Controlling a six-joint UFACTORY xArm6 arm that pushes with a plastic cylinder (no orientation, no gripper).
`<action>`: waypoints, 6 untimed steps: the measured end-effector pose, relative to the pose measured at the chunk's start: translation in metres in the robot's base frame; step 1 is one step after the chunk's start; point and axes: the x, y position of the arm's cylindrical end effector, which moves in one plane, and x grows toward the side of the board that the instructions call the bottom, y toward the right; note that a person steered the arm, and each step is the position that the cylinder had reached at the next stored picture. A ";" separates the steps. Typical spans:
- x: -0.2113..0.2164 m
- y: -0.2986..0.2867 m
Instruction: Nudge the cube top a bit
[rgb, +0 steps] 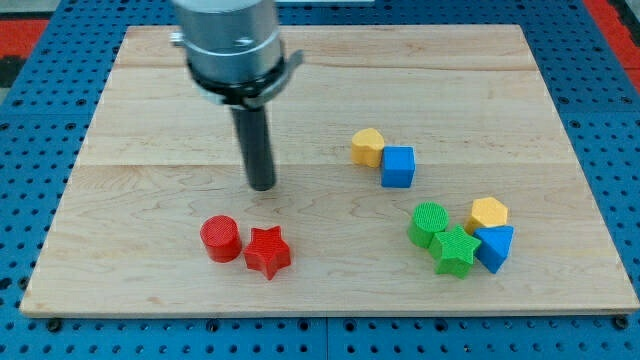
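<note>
The blue cube (398, 166) sits right of the board's middle, touching a yellow heart-shaped block (367, 147) at its upper left. My tip (261, 185) rests on the board well to the left of the cube, with bare wood between them. It stands above the red cylinder (220, 239) and the red star (267, 251), which touch each other near the view's bottom.
A cluster lies at the lower right: a green cylinder (430, 223), a green star (455, 250), a yellow hexagonal block (487, 214) and a blue triangular block (495, 246). The wooden board (150, 100) lies on a blue perforated table.
</note>
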 end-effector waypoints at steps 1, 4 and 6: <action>0.003 0.032; 0.014 0.131; 0.006 0.158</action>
